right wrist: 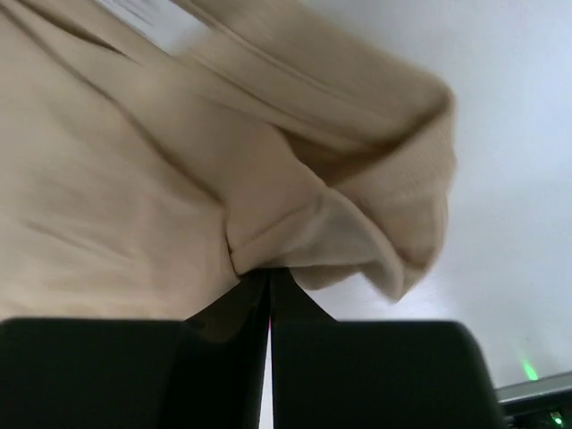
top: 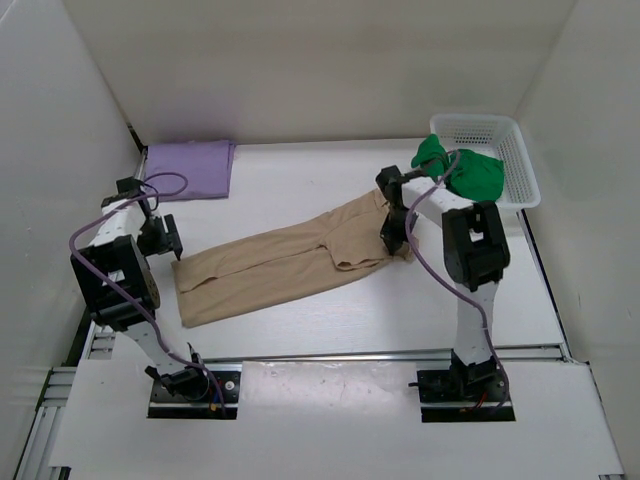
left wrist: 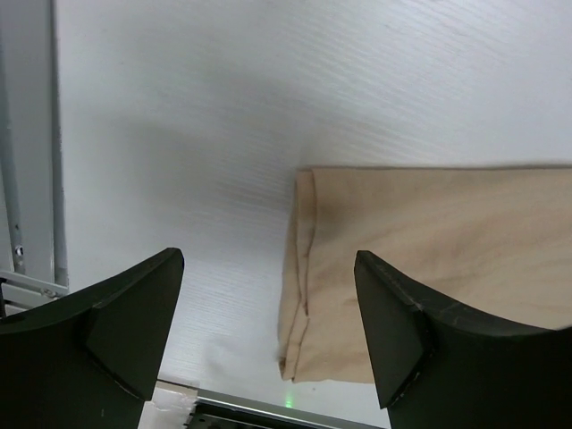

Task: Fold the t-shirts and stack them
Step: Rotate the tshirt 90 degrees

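The tan t-shirt lies folded into a long strip across the middle of the table. My right gripper is shut on its right end, and the cloth bunches up just beyond the closed tips. My left gripper hovers open over the strip's left end, with the cloth's edge between the spread fingers and nothing held. The lavender t-shirt lies folded flat at the back left. The green t-shirt is crumpled, hanging over the near left corner of the basket.
A white mesh basket stands at the back right against the wall. White walls close in the table on the left, back and right. A metal rail runs along the table's left edge beside my left gripper.
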You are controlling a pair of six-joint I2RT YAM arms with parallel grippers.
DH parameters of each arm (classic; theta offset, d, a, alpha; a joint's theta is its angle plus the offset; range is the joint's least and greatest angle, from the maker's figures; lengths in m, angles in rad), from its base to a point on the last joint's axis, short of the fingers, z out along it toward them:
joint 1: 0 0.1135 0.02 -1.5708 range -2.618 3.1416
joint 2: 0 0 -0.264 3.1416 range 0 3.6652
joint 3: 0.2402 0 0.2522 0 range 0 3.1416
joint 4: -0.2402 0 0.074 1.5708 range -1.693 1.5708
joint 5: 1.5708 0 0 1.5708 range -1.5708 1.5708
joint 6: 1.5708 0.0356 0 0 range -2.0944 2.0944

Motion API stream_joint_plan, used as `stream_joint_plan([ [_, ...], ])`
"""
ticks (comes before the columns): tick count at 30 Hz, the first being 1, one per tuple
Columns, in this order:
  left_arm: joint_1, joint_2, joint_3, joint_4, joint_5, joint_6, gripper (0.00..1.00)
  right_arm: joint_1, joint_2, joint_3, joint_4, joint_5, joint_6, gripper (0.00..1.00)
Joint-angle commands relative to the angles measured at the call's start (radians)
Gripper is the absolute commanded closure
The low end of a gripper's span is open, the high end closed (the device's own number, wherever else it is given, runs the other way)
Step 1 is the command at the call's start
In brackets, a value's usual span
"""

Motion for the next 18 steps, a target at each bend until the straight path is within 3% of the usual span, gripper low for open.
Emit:
stream_joint_plan([
  [1,0.044,-0.054,0.0,0.01,-0.014,0.003,0.12,-0.02,0.164,0.192,0.004,-0.029,-0.02,0.98],
  [6,0.087,-0.076,-0.055,0.01,-0.014,0.003,0.12,-0.061,0.474,0.835,-0.044,-0.131,-0.009,0.98],
  [7,0.087,-0.076,-0.055,0.01,-0.014,0.003,0.12,-0.072,0.505,0.888,0.055,-0.192,0.023,0.98],
  [9,0.087,-0.067,-0.066,0.01,-0.014,0.003,0.12,-0.095,0.523,0.904,0.196,-0.288,0.084,0.98],
  [12,0.087,-0.057,-0.066,0.01,0.006,0.003,0.12,-0.095,0.494,0.883,0.344,-0.244,0.129,0.97],
  [15,0.078,-0.057,-0.04,-0.009,0.025,0.003,0.12,-0.104,0.421,0.857,0.354,-0.219,0.059,0.84],
  [18,0.078,-0.071,-0.03,-0.009,0.026,0.003,0.12,-0.104,0.275,0.706,0.354,-0.239,-0.044,0.71],
])
